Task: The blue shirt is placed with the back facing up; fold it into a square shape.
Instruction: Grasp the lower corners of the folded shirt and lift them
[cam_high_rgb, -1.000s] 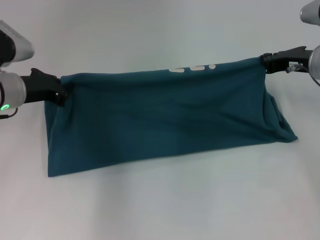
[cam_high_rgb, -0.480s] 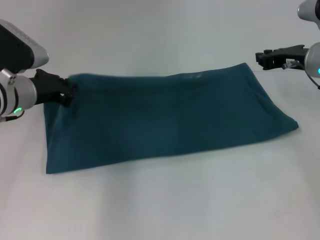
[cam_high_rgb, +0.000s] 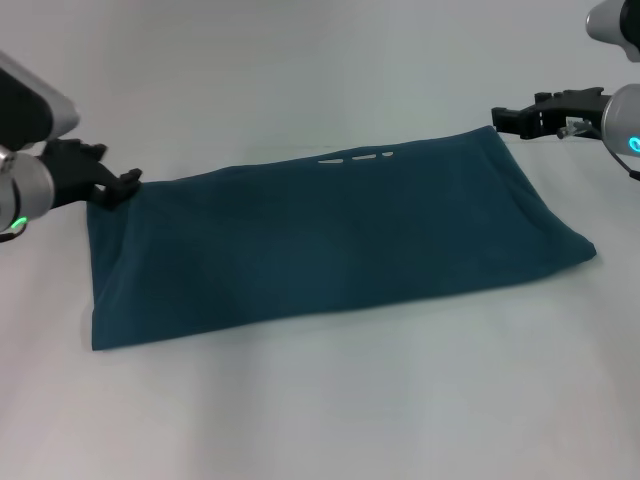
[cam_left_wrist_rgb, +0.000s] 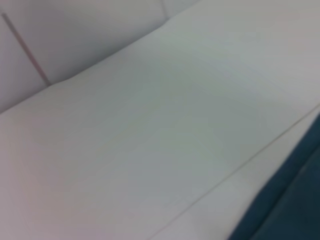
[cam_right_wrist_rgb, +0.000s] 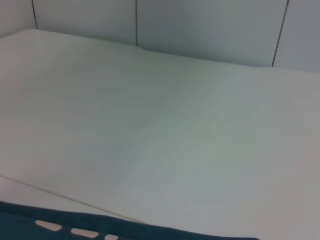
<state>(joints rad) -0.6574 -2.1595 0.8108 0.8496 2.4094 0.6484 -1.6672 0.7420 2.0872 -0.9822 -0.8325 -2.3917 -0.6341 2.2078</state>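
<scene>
While lying flat: the blue shirt (cam_high_rgb: 330, 240) is a wide band on the counter (cam_high_rgb: 330, 420).
Long axis: left-right.
Left hand (cam_high_rgb: 118, 183): open, empty, at its far-left corner.
Right hand (cam_high_rgb: 512, 117): open, empty, near its far-right corner.

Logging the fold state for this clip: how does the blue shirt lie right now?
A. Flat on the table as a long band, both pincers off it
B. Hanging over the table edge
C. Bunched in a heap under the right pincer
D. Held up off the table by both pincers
A: the blue shirt lies flat as a long band, with the left pincer and right pincer open just off its far corners.
</scene>
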